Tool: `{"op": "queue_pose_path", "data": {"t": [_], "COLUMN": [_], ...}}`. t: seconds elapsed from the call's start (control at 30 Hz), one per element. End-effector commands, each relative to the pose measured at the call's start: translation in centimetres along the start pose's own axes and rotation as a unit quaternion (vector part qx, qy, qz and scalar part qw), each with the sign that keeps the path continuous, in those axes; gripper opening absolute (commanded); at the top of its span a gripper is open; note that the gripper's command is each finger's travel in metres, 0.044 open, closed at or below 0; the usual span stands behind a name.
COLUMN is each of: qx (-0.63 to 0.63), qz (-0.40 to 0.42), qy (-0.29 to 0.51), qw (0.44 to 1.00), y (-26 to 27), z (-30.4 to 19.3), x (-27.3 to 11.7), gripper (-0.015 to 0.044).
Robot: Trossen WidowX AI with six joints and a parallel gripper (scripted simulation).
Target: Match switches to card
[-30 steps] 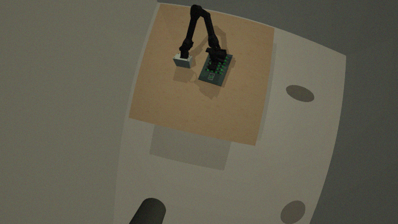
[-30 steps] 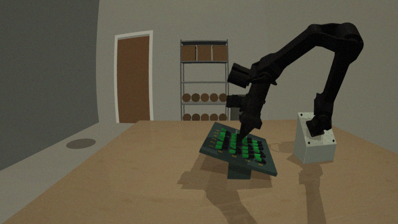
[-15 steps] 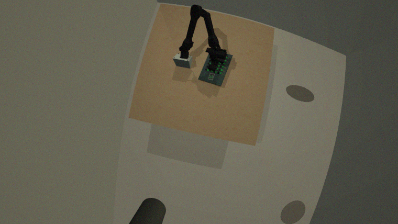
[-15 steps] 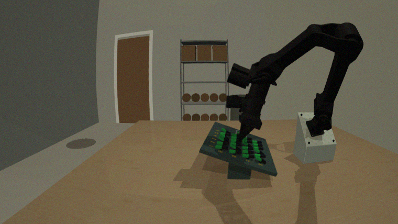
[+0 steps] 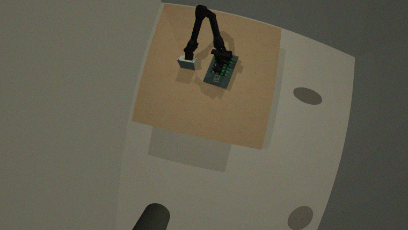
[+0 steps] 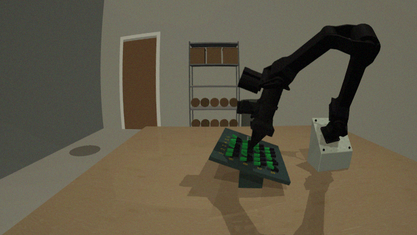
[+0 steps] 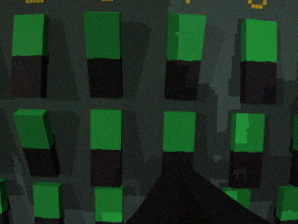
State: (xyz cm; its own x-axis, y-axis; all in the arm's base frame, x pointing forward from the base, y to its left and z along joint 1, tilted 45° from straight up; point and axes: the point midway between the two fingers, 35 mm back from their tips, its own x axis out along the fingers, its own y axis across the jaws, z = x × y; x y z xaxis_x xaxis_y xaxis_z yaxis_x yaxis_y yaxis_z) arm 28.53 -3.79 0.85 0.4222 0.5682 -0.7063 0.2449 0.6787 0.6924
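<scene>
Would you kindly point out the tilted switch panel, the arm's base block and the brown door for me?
switch panel [image 5: 209, 80] [image 6: 280, 175]: top and exterior, bare face
base block [image 5: 187, 64] [image 6: 334, 161]: same views, side
brown door [image 6: 139, 84]: exterior, middle

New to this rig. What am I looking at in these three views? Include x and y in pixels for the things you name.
One black robot arm, bolted to a pale wedge-shaped base [image 5: 182, 63] [image 6: 332, 162], bends over a tilted dark panel [image 5: 208, 80] [image 6: 280, 177] on a wooden table top [image 5: 185, 114] [image 6: 145, 198].

The top view looks down from high up. The exterior view looks across the table, with a door [image 6: 139, 84] and a shelf rack [image 6: 214, 86] behind. The wrist view rides near the gripper and looks onto the rows of switches, each half green, half dark.

A small card [image 5: 216, 78] sits beside the grid: the pattern to match. The gripper [image 5: 217, 69] [image 6: 251, 149] [image 7: 176, 173] is shut and holds nothing; its tip is down at a switch, apparently for pressing.
</scene>
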Motion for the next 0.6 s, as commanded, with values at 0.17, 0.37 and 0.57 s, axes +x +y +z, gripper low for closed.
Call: {"op": "queue_pose_path", "data": {"t": [0.17, 0.37, 0.57], "qx": [0.001, 0.001, 0.001], "qz": [-0.001, -0.001, -0.001], "qy": [-0.001, -0.001, -0.001], "qw": [1.000, 1.000, 1.000], "y": [-0.06, -0.06, -0.06], "z": [0.03, 0.02, 0.02], "x": [0.14, 0.22, 0.30], "gripper": [0.0000, 0.0000, 0.0000]}}
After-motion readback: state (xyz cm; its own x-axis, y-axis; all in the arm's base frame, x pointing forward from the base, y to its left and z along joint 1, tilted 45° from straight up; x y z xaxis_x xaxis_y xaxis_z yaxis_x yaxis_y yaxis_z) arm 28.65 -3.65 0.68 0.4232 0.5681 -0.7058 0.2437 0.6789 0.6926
